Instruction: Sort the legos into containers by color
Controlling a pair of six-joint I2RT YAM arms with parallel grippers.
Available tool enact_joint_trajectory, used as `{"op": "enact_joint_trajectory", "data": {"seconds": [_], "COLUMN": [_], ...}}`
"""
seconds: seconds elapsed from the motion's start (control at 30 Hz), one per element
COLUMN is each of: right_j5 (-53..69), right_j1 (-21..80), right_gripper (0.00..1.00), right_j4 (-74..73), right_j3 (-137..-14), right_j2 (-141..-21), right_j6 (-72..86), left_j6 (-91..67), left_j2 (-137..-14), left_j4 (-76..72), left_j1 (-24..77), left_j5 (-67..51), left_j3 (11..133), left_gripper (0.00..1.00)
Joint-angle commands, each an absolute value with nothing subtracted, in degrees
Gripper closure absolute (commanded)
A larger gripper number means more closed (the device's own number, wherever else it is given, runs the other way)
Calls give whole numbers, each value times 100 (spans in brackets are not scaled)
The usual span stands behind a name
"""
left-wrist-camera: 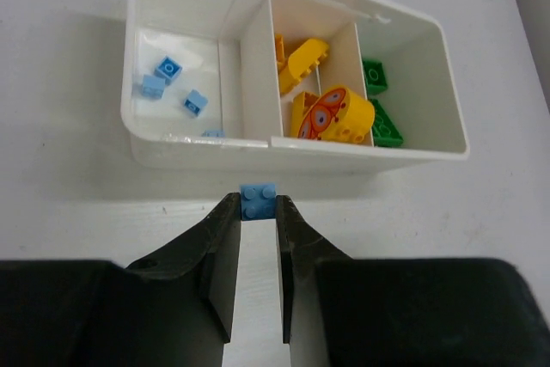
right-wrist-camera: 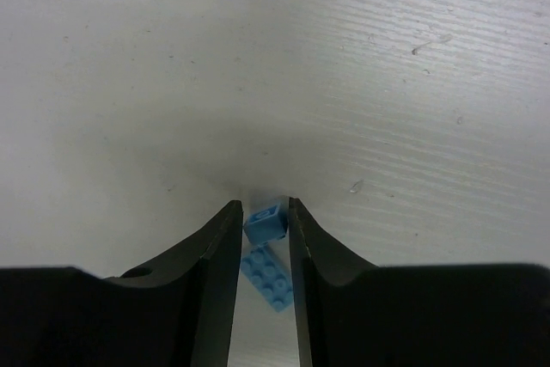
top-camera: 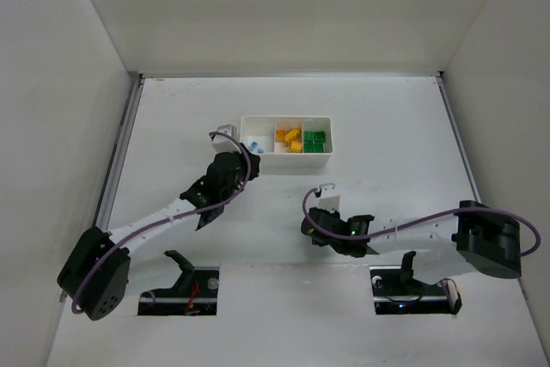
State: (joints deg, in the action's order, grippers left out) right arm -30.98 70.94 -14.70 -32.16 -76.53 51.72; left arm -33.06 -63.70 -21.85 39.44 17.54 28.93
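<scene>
the left claw (left-wrist-camera: 258, 209) is clenched on a small blue brick (left-wrist-camera: 259, 198) at its tips, just short of the near wall of the white tray (left-wrist-camera: 172, 150), which sits toward the table's far edge. its compartments hold blue bricks (left-wrist-camera: 169, 68), yellow-orange bricks (left-wrist-camera: 306, 58) and green bricks (left-wrist-camera: 375, 75). the right claw (right-wrist-camera: 263, 205), closer to the near edge, pinches another blue brick (right-wrist-camera: 265, 224). a longer blue piece (right-wrist-camera: 270, 279) lies on the table (right-wrist-camera: 344, 58) between its fingers.

glossy white plastic tray (left-wrist-camera: 198, 150), smooth plastic legos (left-wrist-camera: 258, 201), matt scuffed white table (right-wrist-camera: 344, 58)
</scene>
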Motion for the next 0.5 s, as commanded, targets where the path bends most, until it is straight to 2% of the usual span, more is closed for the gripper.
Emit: {"op": "enact_joint_trajectory", "data": {"seconds": [0.0, 0.13, 0.3, 0.37, 0.47], "right_j5": [-3199, -3331, -3445, -3489, -3516], "right_j1": [7220, 7281, 7299, 7290, 7247], "right_gripper": [70, 74, 75, 75, 75], "right_j4": [-1520, -1556, -1521, -1468, -1232], "right_j3": [-3463, -3472, -3384, -3366, -3375], "right_j2": [-7796, -7709, -7270, -7085, -6944], "right_j6": [5133, 5168, 5177, 5151, 5037], "left_j6": [-3358, -3296, -3173, -3173, -3217], "left_j2": [-6635, -7170, -7970, -8217, -8341], "left_j4": [-2347, -2487, -2672, -2681, -2725], "left_j1": [3793, 3582, 3309, 3221, 3116], "left_j5": [1661, 1644, 1661, 1687, 1696], "left_j3": [3453, 3814, 4236, 4376, 4482], "left_gripper": [85, 85, 83, 78, 64]}}
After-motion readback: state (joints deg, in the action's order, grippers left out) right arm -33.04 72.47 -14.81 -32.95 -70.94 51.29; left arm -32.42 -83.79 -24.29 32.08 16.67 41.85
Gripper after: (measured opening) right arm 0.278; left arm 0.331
